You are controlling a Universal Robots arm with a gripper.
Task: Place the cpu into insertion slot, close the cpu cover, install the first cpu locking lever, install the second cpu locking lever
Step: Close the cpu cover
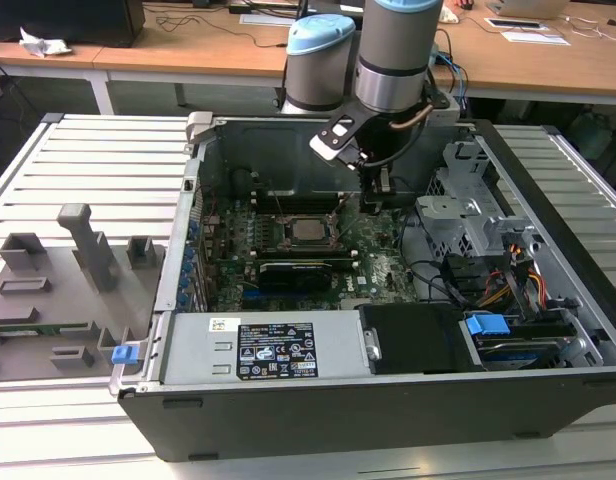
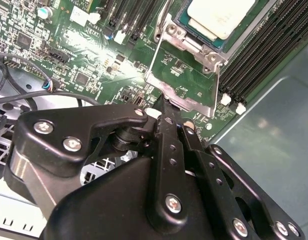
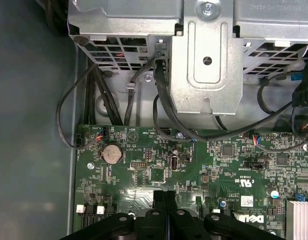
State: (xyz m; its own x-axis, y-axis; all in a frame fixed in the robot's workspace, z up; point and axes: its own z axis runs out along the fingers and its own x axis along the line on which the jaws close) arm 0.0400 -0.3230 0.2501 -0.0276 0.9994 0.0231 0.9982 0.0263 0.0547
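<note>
The cpu [image 2: 219, 17], a pale silver square, lies in the insertion slot [image 2: 185, 26] on the green board; it also shows in the exterior view [image 1: 308, 230]. The cpu cover [image 2: 155, 65], a thin silvery frame with a big window, stands swung open away from the slot. My gripper [image 2: 166, 107] is shut with nothing between its fingers. Its tip sits right at the cover's free edge, touching or nearly so. In the first wrist view the closed fingers [image 3: 159, 200] hover over the board. I cannot make out the locking levers.
A silver drive cage [image 3: 209, 65] with black cables [image 3: 159, 95] stands close beside the arm [image 1: 393, 60]. Black memory slots [image 2: 264, 55] flank the socket, with the case wall [image 2: 274, 130] beyond. A long black card [image 1: 298, 270] and the power supply [image 1: 278, 350] lie nearer the front.
</note>
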